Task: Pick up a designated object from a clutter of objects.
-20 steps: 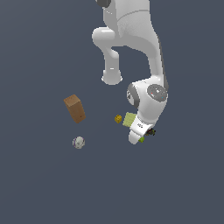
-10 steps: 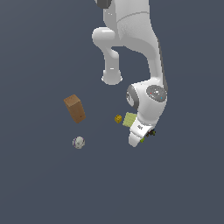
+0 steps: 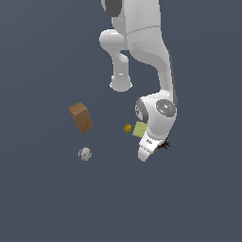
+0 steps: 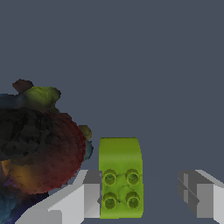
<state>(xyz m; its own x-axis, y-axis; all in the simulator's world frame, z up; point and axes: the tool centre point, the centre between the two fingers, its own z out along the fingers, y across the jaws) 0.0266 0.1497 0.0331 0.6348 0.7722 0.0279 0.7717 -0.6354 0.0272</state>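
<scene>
Hand [image 4: 140, 197]: fingers spread wide, holding nothing. Small lime-green studded brick [image 4: 120, 177]: between the fingers, against one, clear gap to the other. Dark multicoloured lump [image 4: 41, 144]: just beside the brick.

Two cameras: one high and far, one on the wrist and close.

The exterior view looks steeply down from well off, taking in the arm [image 3: 151, 61], brown box [image 3: 81, 117] and ball [image 3: 85, 153]. The wrist view faces the floor at close range; the views share the dark lump [image 4: 39, 148] [image 3: 165, 145] by the wrist.
</scene>
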